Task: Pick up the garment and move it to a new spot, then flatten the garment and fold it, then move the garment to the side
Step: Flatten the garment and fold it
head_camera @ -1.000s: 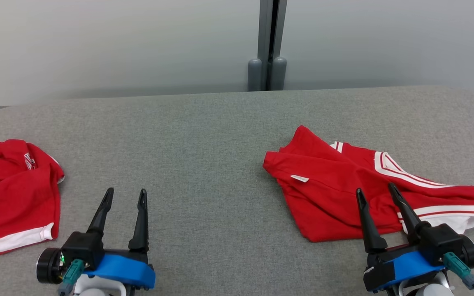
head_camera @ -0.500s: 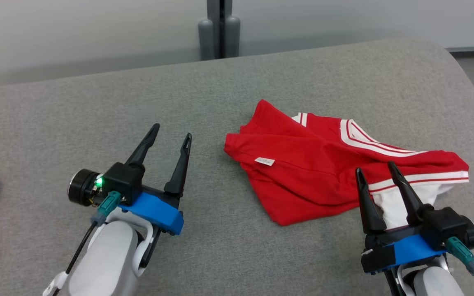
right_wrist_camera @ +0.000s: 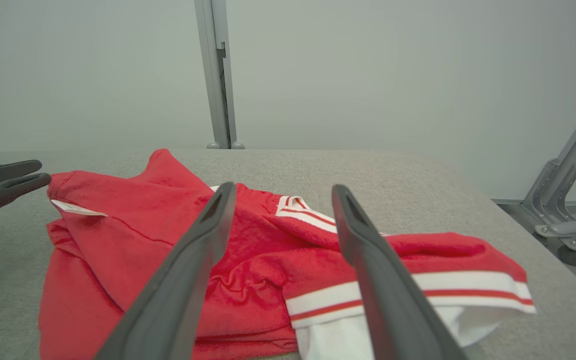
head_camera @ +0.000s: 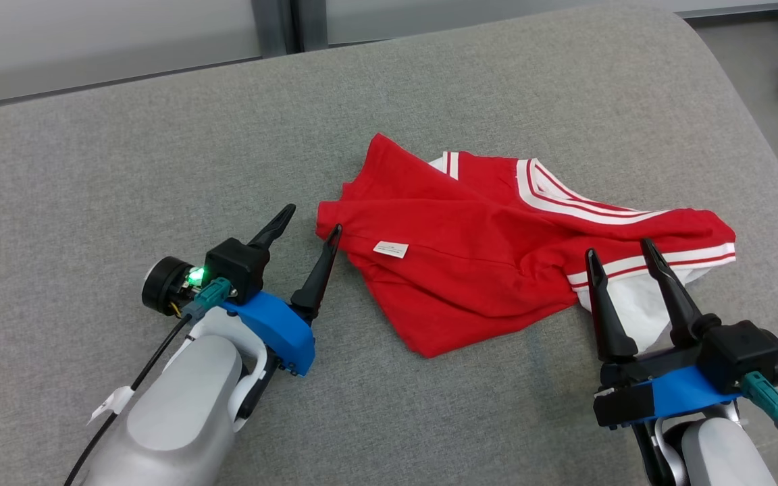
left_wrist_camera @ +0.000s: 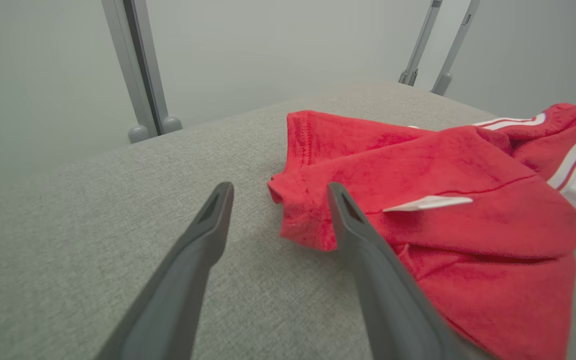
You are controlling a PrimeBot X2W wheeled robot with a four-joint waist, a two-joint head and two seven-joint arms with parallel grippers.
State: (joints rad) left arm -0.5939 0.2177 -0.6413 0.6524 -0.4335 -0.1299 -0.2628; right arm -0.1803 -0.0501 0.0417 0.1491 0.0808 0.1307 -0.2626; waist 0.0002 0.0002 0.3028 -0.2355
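Since the earlier frame, left gripper (head_camera: 314,218) is closing on the left corner of the garment (head_camera: 470,270), w/ head cam swinging too. Garment, red w/ white trim, is lying crumpled centre-right of frame on the grey table (head_camera: 125,135). It's prob. light, soft and floppy, so pinching a hemmed corner is looking better than grabbing loose bulk. Left gripper's jaws are standing wide apart around that corner, holding nothing. Right gripper (head_camera: 618,248), lower right, is hovering by the white-striped hem, also spread, empty.

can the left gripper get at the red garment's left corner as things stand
Probably yes: the left gripper is open, with one fingertip right beside the corner of the red garment and nothing lying between them.
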